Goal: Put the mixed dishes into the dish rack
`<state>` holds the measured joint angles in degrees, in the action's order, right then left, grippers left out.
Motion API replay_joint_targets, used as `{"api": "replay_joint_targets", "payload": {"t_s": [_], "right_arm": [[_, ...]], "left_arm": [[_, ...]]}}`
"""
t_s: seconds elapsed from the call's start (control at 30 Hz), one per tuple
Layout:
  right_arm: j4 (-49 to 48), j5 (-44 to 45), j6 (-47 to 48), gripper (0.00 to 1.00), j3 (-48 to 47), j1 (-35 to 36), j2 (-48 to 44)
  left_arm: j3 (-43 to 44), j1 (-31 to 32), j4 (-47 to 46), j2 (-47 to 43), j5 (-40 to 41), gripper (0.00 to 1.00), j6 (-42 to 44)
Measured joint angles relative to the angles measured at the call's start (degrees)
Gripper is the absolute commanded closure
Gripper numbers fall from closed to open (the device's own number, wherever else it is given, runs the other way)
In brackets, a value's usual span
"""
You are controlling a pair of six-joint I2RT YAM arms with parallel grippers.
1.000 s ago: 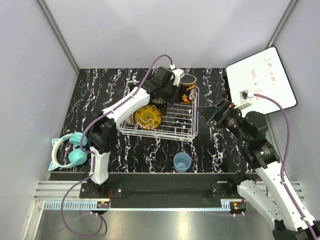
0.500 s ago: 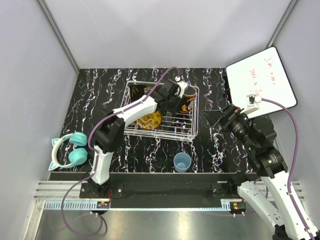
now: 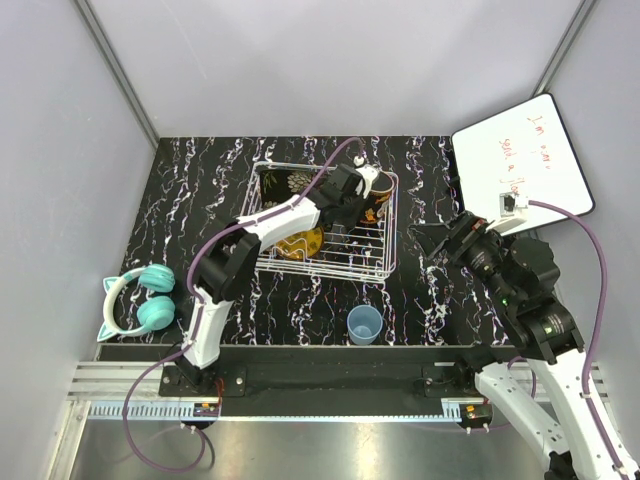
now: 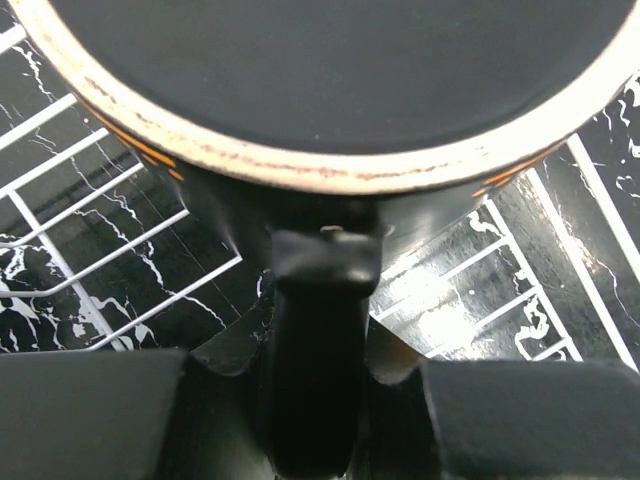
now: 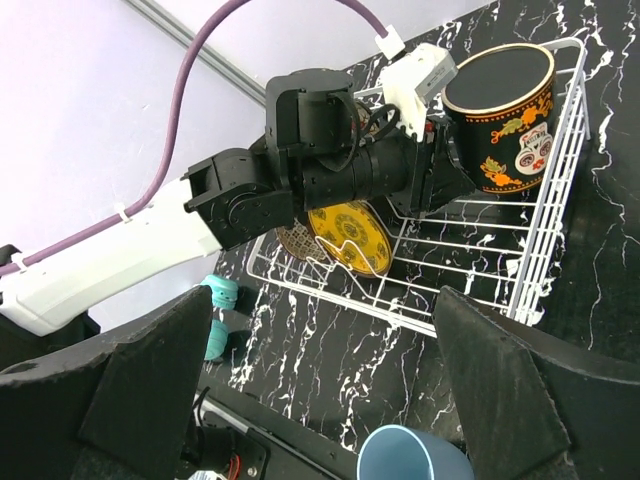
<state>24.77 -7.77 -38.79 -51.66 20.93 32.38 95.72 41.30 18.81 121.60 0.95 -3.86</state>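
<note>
My left gripper (image 3: 362, 193) is shut on the handle (image 4: 315, 340) of the dark orange-decorated mug (image 3: 379, 190). It holds the mug upside down in the far right corner of the white wire dish rack (image 3: 385, 262). The mug (image 5: 500, 115) and left gripper (image 5: 440, 165) also show in the right wrist view. The yellow patterned plate (image 3: 300, 240) and a beige patterned bowl (image 5: 298, 240) stand in the rack. The dark square floral plate (image 3: 285, 181) stands at its far left. The light blue cup (image 3: 364, 324) stands on the table near the front edge. My right gripper (image 5: 330, 400) is open and empty, right of the rack.
Teal headphones (image 3: 140, 305) lie at the table's front left edge. A white board with red writing (image 3: 525, 160) leans at the back right, behind my right arm. The table top is black marble (image 3: 200, 180).
My left gripper carried the mug from above the rack's far edge down into its far right corner. My right arm drew back a little to the right.
</note>
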Motion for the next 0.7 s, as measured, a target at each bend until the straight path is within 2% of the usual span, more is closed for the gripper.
{"api": "replay_joint_targets", "payload": {"t_s": [0.17,0.27,0.3,0.33,0.47,0.5,0.53,0.7], "right_arm": [[0.9,0.9,0.2,0.0,-0.2,0.0,-0.2],[1.4,1.1,0.2,0.0,-0.2,0.0,-0.2],[1.5,1.2,0.2,0.0,-0.3,0.0,-0.2],[1.6,1.2,0.2,0.0,-0.3,0.0,-0.1],[1.7,1.2,0.2,0.0,-0.6,0.0,0.6],[1.7,1.3,0.2,0.0,-0.7,0.0,0.9],[1.7,1.3,0.2,0.0,-0.9,0.0,1.4],[1.8,1.2,0.2,0.0,-0.9,0.0,2.3]], "left_arm": [[-0.7,0.0,-1.5,0.1,0.7,1.0,0.1],[-0.7,0.1,-1.7,0.1,0.8,0.78,0.2],[-0.9,0.2,-1.8,0.1,0.7,0.55,0.2],[-1.2,0.2,-2.1,0.1,0.7,0.47,0.2],[-3.3,0.4,-3.7,0.0,0.3,0.4,-0.4],[-4.0,0.4,-3.6,0.0,0.1,0.36,-0.6],[-4.6,0.5,-3.4,-0.2,-0.3,0.27,-0.8],[-8.5,1.3,-2.0,-1.8,-1.9,0.24,-2.0]]}}
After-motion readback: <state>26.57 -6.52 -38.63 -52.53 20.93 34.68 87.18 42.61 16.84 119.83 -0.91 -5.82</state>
